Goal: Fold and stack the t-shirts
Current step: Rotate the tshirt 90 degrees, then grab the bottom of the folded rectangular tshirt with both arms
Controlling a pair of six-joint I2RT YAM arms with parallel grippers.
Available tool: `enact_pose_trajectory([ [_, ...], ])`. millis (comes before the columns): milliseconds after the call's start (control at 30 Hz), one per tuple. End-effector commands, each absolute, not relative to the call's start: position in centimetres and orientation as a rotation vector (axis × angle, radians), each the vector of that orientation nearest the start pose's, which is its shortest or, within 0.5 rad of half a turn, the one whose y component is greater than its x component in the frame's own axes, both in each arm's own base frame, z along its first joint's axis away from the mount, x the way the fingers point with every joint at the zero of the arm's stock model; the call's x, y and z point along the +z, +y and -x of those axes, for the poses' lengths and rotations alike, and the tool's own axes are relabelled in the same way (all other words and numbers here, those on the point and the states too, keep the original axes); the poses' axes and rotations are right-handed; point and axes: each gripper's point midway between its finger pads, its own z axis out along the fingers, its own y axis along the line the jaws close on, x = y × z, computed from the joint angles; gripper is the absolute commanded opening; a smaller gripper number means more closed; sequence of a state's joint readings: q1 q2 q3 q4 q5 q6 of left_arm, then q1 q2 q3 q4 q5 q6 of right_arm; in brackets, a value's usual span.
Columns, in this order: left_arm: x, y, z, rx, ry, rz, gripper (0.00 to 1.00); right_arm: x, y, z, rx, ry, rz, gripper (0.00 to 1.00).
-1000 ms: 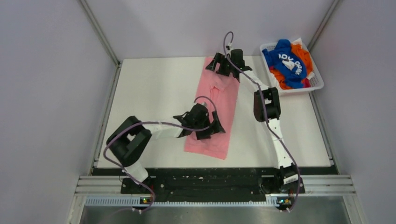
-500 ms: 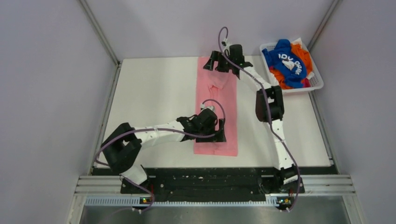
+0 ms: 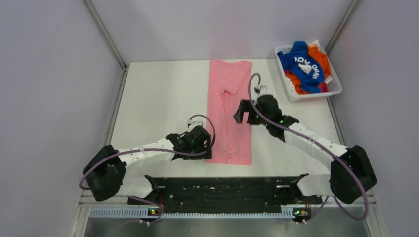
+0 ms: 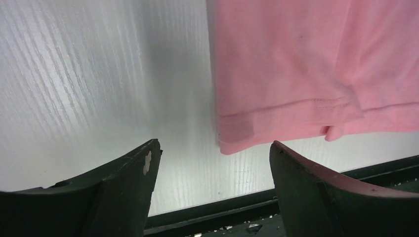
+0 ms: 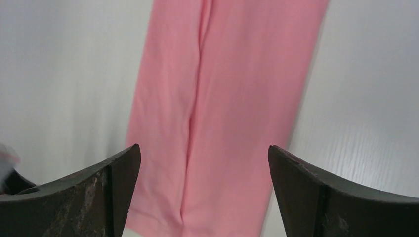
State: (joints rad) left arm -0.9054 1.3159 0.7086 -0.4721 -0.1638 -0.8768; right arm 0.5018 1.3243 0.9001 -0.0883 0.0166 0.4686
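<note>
Now pink t-shirt [image 3: 231, 113] lies as long strip on surface [image 3: 163, 98], long axis running away from me. At its near hem corner I see left end effector [image 4: 212, 148], jaws open; right end effector [image 5: 205, 153], open too, hovers mid-strip.

Wide-open hand [image 5: 204, 160] over pink t-shirt [image 5: 232, 98] on white table [image 5: 64, 74]

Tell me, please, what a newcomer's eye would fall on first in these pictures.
The pink t-shirt, folded into a long narrow strip, lies down the middle of the white table. At the far right corner a white basket holds a blue t-shirt and an orange t-shirt in a heap. Both black grippers stand open: the left gripper at the strip's near left corner, the right gripper over its right side, midway along.
</note>
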Motion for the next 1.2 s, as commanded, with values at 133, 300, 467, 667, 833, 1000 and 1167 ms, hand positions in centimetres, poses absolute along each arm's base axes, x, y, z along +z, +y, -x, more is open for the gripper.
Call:
enact_pose_trajectory([
  [133,2.1,-24.2,-17.6,-0.458,2.728,0.005,0.62,10.5,21.0,-24.3,0.569,2.316,0.007,0.96],
  [300,1.0,-24.2,-16.4,-0.473,2.785,-0.013,0.32,8.0,19.4,-20.1,0.564,2.444,-0.001,0.91],
  [467,-0.4,-23.5,-15.3,-0.430,2.854,0.008,0.00,6.7,19.7,-16.5,0.661,2.530,0.065,0.83],
  [667,-0.5,-23.1,-14.3,-0.430,2.897,0.035,0.00,4.6,19.7,-12.9,0.747,2.630,0.091,0.66],
  [833,-0.2,-23.1,-13.9,-0.454,2.903,0.025,0.00,2.7,18.7,-12.7,0.683,2.656,0.065,0.57],
  [1000,-0.4,-23.3,-13.6,-0.464,2.926,0.023,0.00,1.1,18.2,-13.7,0.615,2.638,-0.008,0.43],
  [1167,-0.1,-23.0,-13.3,-0.458,2.929,0.034,0.00,0.6,17.3,-13.6,0.514,2.654,-0.033,0.13],
])
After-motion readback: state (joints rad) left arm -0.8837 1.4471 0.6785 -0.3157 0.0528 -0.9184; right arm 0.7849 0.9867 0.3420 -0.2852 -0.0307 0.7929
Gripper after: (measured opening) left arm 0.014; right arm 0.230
